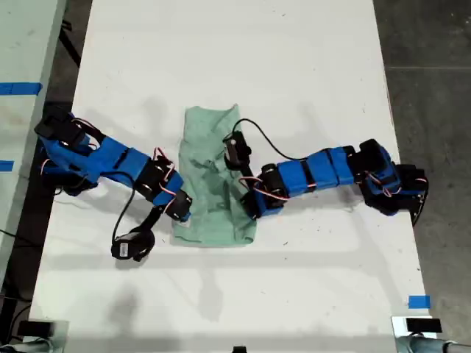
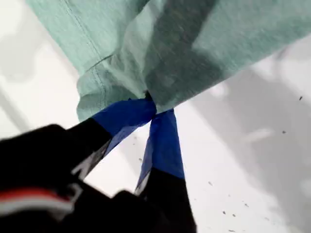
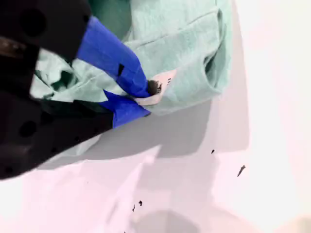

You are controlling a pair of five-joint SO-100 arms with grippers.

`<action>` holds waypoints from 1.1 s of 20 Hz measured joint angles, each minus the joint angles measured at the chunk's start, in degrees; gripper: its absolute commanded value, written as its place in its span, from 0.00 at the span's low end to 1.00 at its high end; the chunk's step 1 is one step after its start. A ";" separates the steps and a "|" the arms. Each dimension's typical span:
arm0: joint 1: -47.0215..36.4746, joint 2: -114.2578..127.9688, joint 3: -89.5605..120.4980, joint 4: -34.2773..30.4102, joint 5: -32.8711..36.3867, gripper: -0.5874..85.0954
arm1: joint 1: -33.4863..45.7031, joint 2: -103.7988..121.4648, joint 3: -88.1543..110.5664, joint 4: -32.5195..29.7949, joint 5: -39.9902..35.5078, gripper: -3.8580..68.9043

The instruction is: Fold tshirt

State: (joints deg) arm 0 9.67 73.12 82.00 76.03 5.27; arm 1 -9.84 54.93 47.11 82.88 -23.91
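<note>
The pale mint-green tshirt (image 1: 207,143) lies as a narrow folded strip in the middle of the white table (image 1: 294,59). In the exterior view one blue arm (image 1: 110,162) reaches its left edge and another arm (image 1: 324,170) reaches its right edge, both near the strip's closer end. My first gripper (image 2: 150,101) is shut on a hemmed fold of the tshirt (image 2: 194,43), which hangs a little above the table. My second gripper (image 3: 145,94) is shut on bunched cloth of the tshirt (image 3: 184,39) beside a small white label (image 3: 163,80). The wrist views do not show which arm is which.
Black cables (image 1: 121,220) trail from the arms over the table. A blue tape mark (image 1: 418,301) sits near the table's corner at the exterior view's lower right. Dark floor (image 1: 430,88) borders the table on that view's right, and another surface (image 1: 22,66) on its left.
</note>
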 measured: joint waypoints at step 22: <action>-36.91 11.34 -0.18 9.58 26.37 0.18 | 29.88 5.36 0.00 -5.01 -18.46 0.30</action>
State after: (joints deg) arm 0 -27.25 84.46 81.83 85.61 31.64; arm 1 20.04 60.29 47.11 77.87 -42.36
